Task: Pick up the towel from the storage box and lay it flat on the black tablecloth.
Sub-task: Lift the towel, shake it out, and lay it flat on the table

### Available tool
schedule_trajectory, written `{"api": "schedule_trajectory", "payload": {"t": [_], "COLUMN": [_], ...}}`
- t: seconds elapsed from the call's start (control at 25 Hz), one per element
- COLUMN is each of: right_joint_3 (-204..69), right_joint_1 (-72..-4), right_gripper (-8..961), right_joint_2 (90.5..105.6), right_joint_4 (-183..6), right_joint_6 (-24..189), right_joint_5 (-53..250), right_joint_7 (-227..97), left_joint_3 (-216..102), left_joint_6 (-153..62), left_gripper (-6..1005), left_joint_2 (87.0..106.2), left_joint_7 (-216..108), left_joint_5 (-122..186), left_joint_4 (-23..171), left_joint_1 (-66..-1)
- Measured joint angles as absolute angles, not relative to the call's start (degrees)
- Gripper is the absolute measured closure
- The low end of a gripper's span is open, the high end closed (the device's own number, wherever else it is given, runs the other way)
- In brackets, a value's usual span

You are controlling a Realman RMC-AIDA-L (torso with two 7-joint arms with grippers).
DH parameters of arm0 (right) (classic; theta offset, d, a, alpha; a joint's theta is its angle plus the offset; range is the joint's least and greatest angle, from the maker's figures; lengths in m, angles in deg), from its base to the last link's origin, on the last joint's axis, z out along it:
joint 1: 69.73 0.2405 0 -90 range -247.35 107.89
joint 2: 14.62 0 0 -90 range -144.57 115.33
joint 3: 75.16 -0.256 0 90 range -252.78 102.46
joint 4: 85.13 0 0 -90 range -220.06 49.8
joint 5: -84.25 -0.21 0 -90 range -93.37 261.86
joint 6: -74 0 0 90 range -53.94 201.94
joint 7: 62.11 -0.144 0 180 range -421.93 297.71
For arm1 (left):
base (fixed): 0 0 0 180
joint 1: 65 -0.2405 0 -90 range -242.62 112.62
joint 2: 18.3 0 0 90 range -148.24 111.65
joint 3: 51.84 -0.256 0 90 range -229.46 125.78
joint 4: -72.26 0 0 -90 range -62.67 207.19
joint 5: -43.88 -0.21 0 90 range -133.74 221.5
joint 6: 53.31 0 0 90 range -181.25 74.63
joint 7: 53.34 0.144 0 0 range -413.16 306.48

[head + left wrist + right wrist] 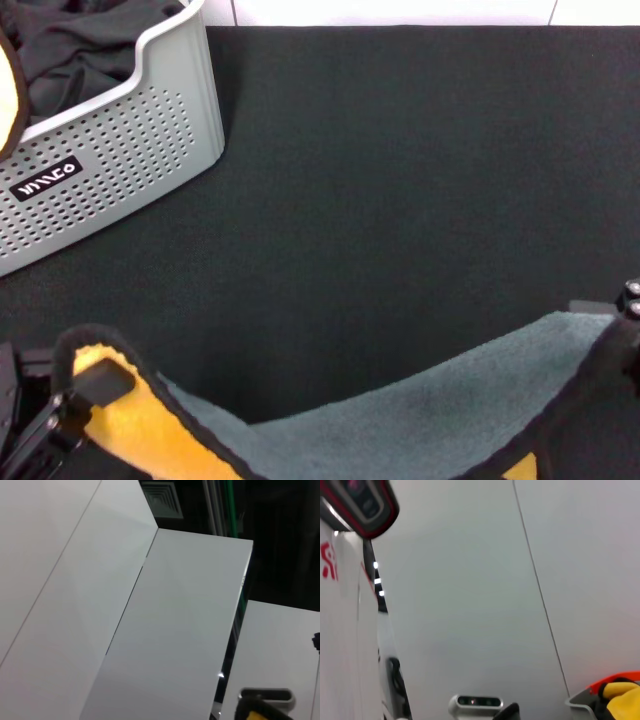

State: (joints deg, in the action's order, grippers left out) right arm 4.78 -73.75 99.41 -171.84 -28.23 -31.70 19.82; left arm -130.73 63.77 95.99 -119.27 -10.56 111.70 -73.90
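The towel (420, 410) hangs stretched between my two grippers, high over the near part of the black tablecloth (400, 200). Its grey face is up and its yellow face shows at the folded left corner. My left gripper (95, 385) is shut on that yellow corner at the bottom left. My right gripper (628, 305) holds the far right corner at the frame's right edge, mostly out of view. The storage box (130, 140) stands at the back left, apart from both grippers. A bit of yellow towel (255, 715) shows in the left wrist view.
The storage box holds a dark charcoal cloth (80, 40) and another yellow cloth (10, 90) at its left edge. A white wall runs behind the table. The right wrist view shows wall panels and a far grey bin with yellow cloth (622, 700).
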Motion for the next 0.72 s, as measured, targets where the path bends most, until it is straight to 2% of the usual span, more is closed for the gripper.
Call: {"api": "schedule_trajectory", "payload": {"t": [0.2, 0.52, 0.72], "right_joint_3": [5.19, 4.53, 3.4], "right_joint_1": [-70.08, -54.43, -48.96], "right_gripper": [900, 900, 899], "right_joint_2": [98.93, 97.56, 97.1], "right_joint_4": [-162.09, -128.54, -117.55], "right_joint_6": [-28.35, -27.88, -25.67], "right_joint_5": [-32.52, -31.55, -31.2], "right_joint_7": [20.54, 30.6, 39.28], "left_joint_3": [-130.1, -128.4, -128.05], "left_joint_6": [63.43, 61.47, 52.31], "left_gripper": [971, 971, 971], "left_joint_2": [96.07, 95.36, 96.56], "left_joint_7": [-118.78, -105.63, -103.92], "left_joint_5": [-10.5, -12.84, -11.88], "left_joint_4": [107.61, 76.88, 75.95], "left_joint_1": [-72.16, -51.11, -47.05]}}
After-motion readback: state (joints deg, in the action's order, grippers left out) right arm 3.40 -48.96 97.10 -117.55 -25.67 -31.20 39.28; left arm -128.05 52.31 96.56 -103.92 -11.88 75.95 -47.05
